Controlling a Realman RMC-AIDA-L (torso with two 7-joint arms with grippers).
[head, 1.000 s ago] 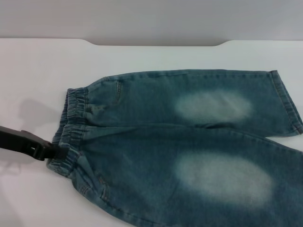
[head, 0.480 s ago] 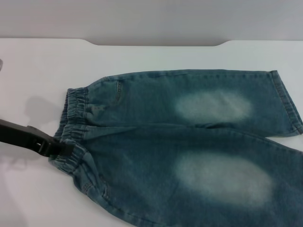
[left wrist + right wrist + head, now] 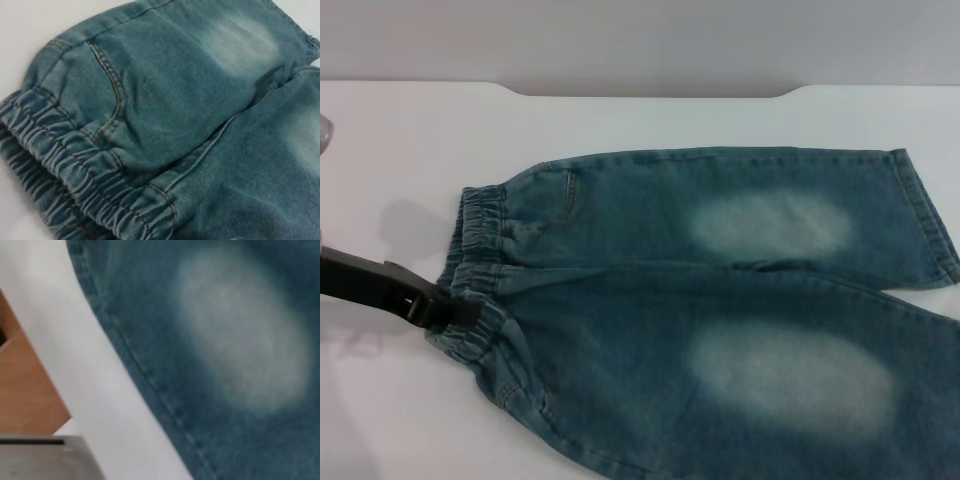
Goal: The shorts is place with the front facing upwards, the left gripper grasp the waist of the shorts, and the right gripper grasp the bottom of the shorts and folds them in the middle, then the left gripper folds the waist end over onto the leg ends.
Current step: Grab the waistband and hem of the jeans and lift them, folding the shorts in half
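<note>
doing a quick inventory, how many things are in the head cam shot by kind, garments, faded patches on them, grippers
Garments: 1, the shorts lying flat on the white table.
Pale faded patches: 2, one on each leg.
Grippers in view: 1, the left gripper at the waist.
Total: 4.

Shorts (image 3: 720,300) of faded matt denim cloth, waist (image 3: 470,270) ruffled and stitched, table (image 3: 400,140) smooth matt white, left gripper (image 3: 445,312) matt black plastic.

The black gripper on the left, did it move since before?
Yes. The left gripper slid rightward, farther onto the waist, judged against the table.
</note>
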